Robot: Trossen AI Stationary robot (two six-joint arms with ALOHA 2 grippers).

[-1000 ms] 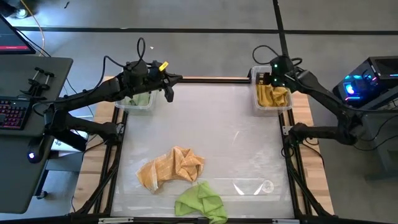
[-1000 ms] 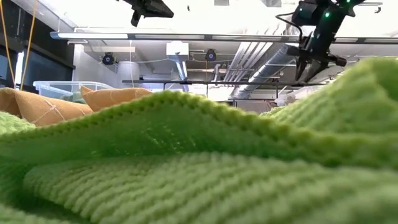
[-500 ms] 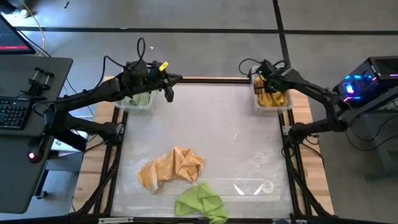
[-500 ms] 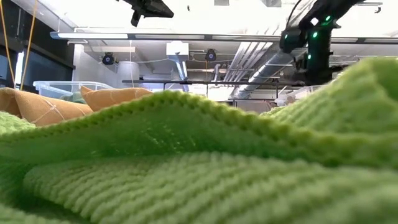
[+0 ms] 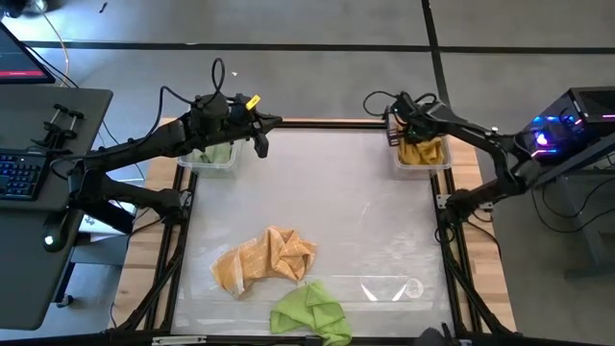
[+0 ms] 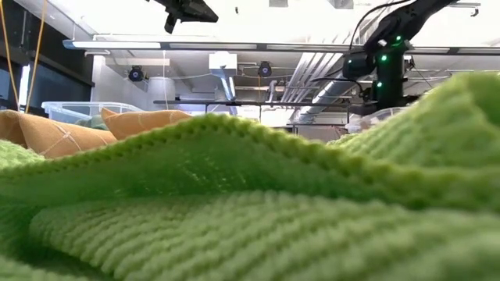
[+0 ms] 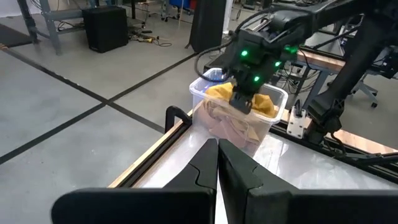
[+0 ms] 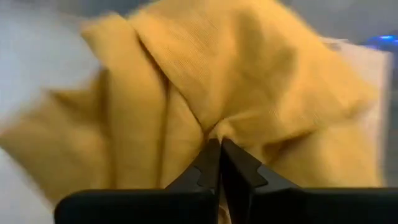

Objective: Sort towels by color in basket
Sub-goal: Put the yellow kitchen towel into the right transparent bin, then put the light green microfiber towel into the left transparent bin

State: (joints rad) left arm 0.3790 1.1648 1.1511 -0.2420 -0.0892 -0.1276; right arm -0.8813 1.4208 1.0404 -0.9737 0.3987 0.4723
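A mustard yellow towel (image 5: 423, 150) lies bunched in the clear bin (image 5: 448, 164) at the far right corner. My right gripper (image 5: 397, 127) is down at that bin's left end, shut on this towel (image 8: 186, 81). A pale green towel (image 5: 213, 152) sits in the clear bin (image 5: 188, 161) at the far left. My left gripper (image 5: 260, 142) hovers shut just right of it, touching nothing. An orange-tan towel (image 5: 266, 258) and a lime green towel (image 5: 309, 312) lie crumpled on the table near its near edge. My right gripper pinches a fold of the mustard yellow towel (image 8: 214, 132) between its shut fingertips, and creases run out from that spot. It comes from above, pointing down into the bin (image 7: 241, 104). The rest of the towel lies in the bin; one layer or several, I cannot tell.
The middle of the table (image 5: 327, 202) is bare white surface. A black frame rail (image 5: 327, 122) runs along the far edge between the two bins. The lime green towel (image 6: 250, 195) fills most of the low view and hides the table there.
My right gripper has moved from above the middle of the right bin toward the table's left and down, ending low at the bin's left end. The left arm and the towels on the table have kept still.
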